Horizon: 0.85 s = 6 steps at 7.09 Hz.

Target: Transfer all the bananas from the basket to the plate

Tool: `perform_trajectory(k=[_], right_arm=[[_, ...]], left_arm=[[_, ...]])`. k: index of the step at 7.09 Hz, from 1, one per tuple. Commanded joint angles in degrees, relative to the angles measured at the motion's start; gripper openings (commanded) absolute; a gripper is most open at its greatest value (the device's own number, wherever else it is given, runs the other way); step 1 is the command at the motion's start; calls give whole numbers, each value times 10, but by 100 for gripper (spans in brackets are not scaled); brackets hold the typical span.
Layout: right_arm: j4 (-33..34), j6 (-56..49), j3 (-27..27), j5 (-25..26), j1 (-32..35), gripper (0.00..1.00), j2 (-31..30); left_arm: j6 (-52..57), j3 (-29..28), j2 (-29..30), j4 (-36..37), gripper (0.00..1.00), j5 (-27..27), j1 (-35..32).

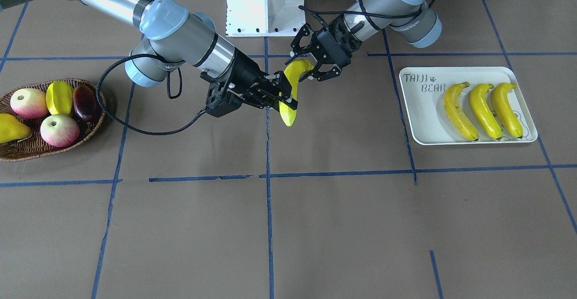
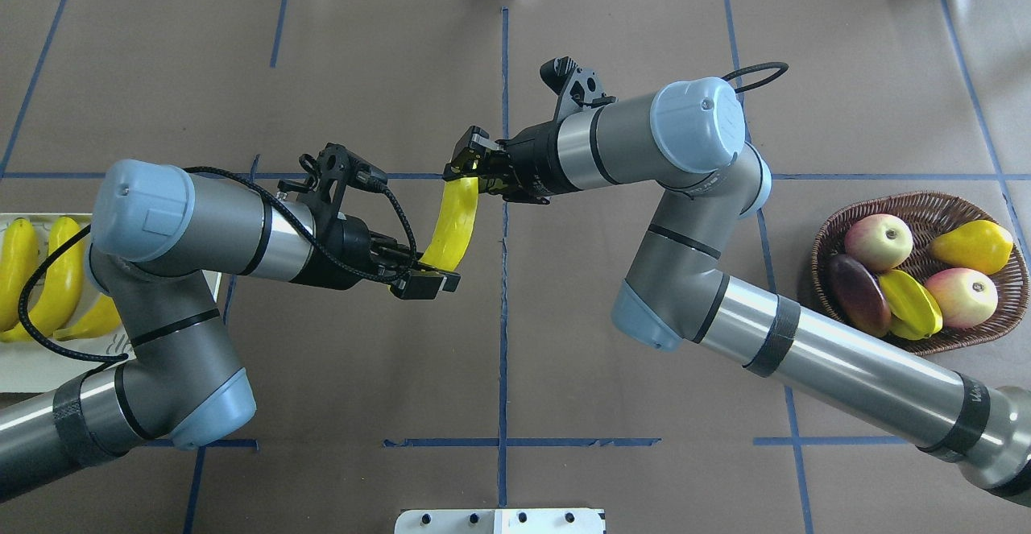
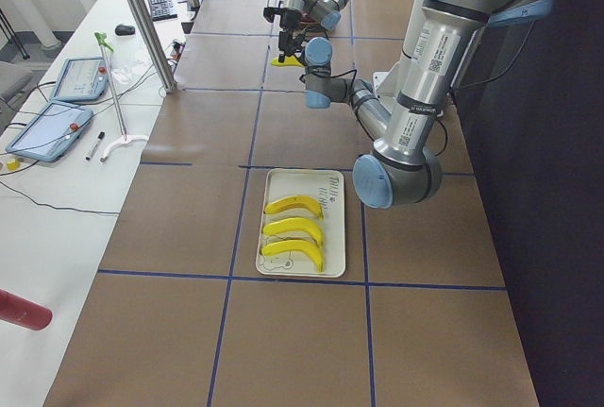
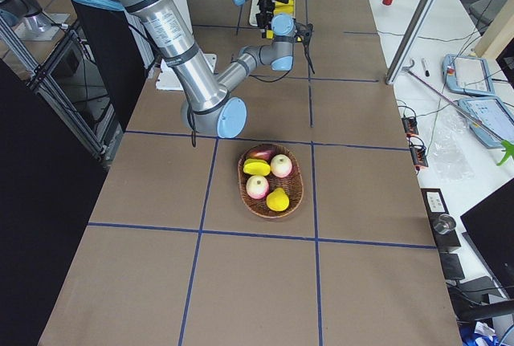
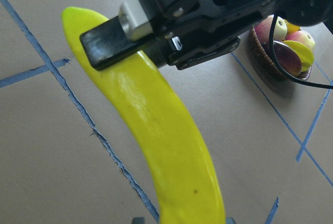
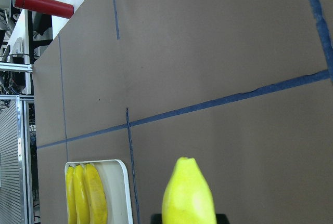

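One banana (image 1: 288, 112) hangs in the air over the table's middle between my two grippers. My right gripper (image 1: 284, 98) is shut on the banana's far half; it also shows in the overhead view (image 2: 474, 170). My left gripper (image 1: 305, 66) is open, its jaws on either side of the banana's near end (image 2: 439, 256). Three bananas (image 1: 484, 109) lie side by side on the white plate (image 1: 423, 109). The wicker basket (image 2: 830, 228) holds no banana.
The basket (image 1: 27, 152) holds two apples (image 1: 58, 130), a star fruit (image 1: 60, 97), a yellow pear (image 1: 11, 128) and a dark fruit (image 1: 84, 103). The white robot base (image 1: 265, 6) stands behind the grippers. Blue tape lines cross the brown table.
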State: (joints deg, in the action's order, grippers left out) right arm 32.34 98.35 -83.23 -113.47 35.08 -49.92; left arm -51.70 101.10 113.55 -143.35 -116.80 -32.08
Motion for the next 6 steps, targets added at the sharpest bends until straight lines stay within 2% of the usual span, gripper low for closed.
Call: perform_trajectory(k=[1, 2, 3, 6], right_arm=[[0, -1, 0, 0, 0, 38, 0], [0, -1, 0, 5, 0, 91, 1], [1, -1, 0, 23, -2, 100, 0], [7, -3, -3, 23, 0, 100, 1]], left_arm=[[-5, 2, 2, 0, 42, -1, 0], [-18, 3, 3, 0, 27, -1, 0], [-54, 6, 2, 0, 18, -2, 0], [-111, 10, -13, 6, 7, 1, -4]])
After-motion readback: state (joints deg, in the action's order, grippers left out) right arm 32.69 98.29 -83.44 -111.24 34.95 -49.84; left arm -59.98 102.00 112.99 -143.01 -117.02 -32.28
